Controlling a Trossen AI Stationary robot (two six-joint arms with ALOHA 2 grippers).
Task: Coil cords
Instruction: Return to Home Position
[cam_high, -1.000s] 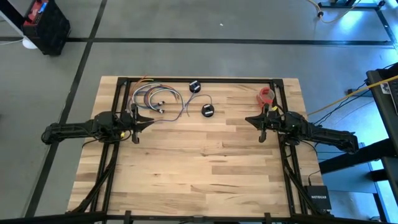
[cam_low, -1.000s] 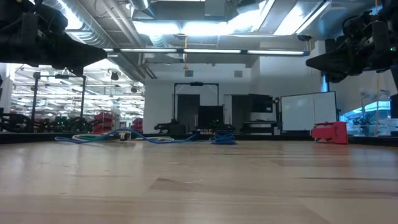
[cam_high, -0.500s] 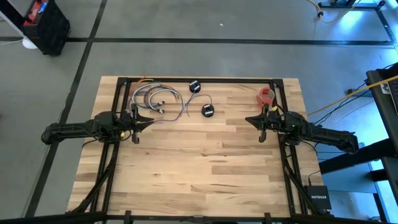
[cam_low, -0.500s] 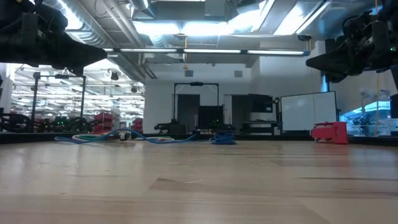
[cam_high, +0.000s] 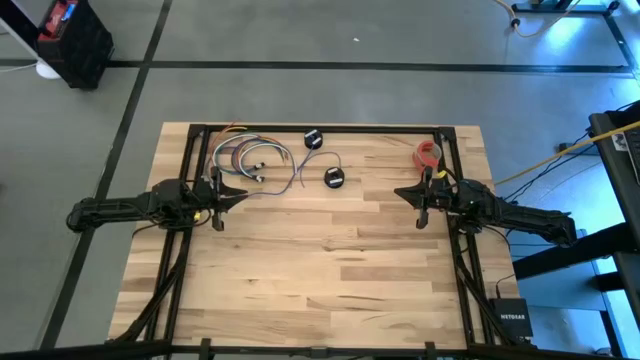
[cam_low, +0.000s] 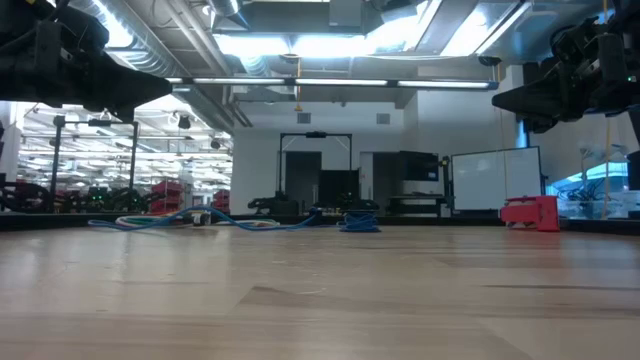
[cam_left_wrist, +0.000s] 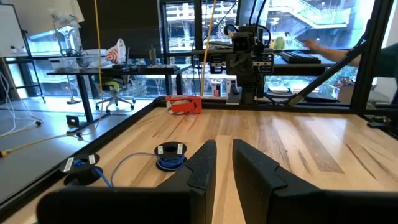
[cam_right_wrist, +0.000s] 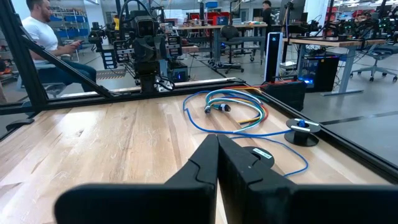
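Though wound on its black puck (cam_left_wrist: 170, 149), the blue cord (cam_left_wrist: 169, 163) trails loose.

Floor: grey concrete (cam_high: 300, 90), crossed by dark taped lines.
Ceiling: bare ducts (cam_low: 250, 18), long bright strip lights (cam_low: 330, 83).
Far wall: white, with a dark doorway (cam_low: 300, 175) and a whiteboard (cam_low: 490, 180).
Windows: tall panes (cam_left_wrist: 180, 37) behind a desk (cam_left_wrist: 106, 68) and an office chair (cam_left_wrist: 114, 92).
Surface: pale wooden planks (cam_high: 320, 260), black-framed.
Person: seated (cam_right_wrist: 43, 37) beyond the surface's edge, in a white top.
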